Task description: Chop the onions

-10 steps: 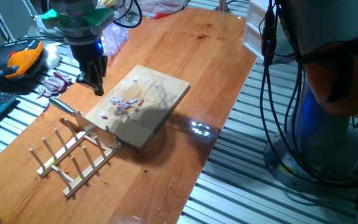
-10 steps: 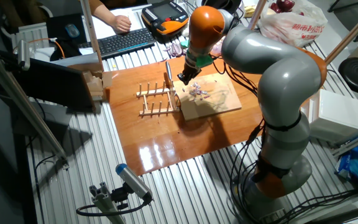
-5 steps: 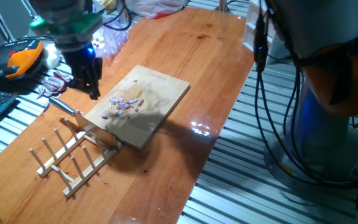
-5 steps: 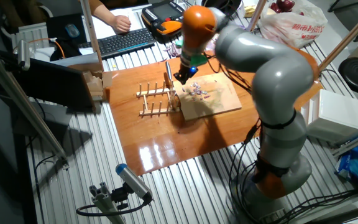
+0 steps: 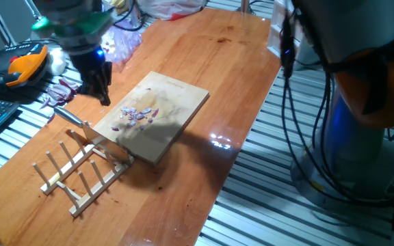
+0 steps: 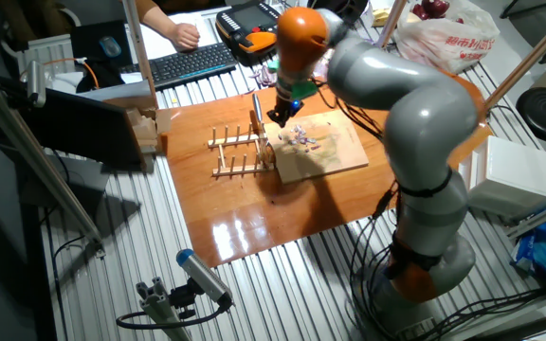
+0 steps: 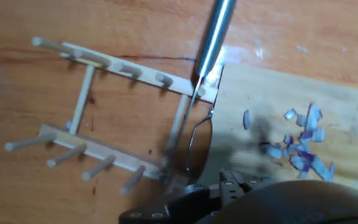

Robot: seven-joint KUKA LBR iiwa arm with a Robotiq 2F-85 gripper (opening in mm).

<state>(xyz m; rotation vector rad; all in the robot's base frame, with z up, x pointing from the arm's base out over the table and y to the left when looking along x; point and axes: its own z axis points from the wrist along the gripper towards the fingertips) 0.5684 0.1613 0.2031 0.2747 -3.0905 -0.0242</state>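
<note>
The hand [image 5: 102,93] is seen up in the air, just off the left edge of the wooden board [image 5: 176,109], and nothing is held in it. Its dark fingers [image 5: 96,76] point down at the table [image 5: 211,61]. From these pictures it cannot be told if the fingers are together or apart. In the other fixed view the hand [image 6: 276,117] hangs at the far left corner of the board [image 6: 344,152].

The onions [image 5: 137,115] are cut into many tiny purple and white bits. They are piled in a small heap on the board, nearer its left side. In the other fixed view the onions [image 6: 301,136] lie just beside the hand. In the hand view the onions [image 7: 300,146] are spread on the pale wood at the right, and one bit lies a little apart from the heap.

A wooden rack [image 5: 81,171] with upright pegs sits on the table, touching the near corner of the board. A knife [image 7: 207,68] with a shiny metal handle is stuck in the rack at the end next to the board. In the hand view the rack [image 7: 98,112] fills the left side.

Some dark purple peel scraps [image 5: 59,92] lie on the table behind the hand. An orange and black controller [image 5: 24,65] is seen at the far left, off the table.
</note>
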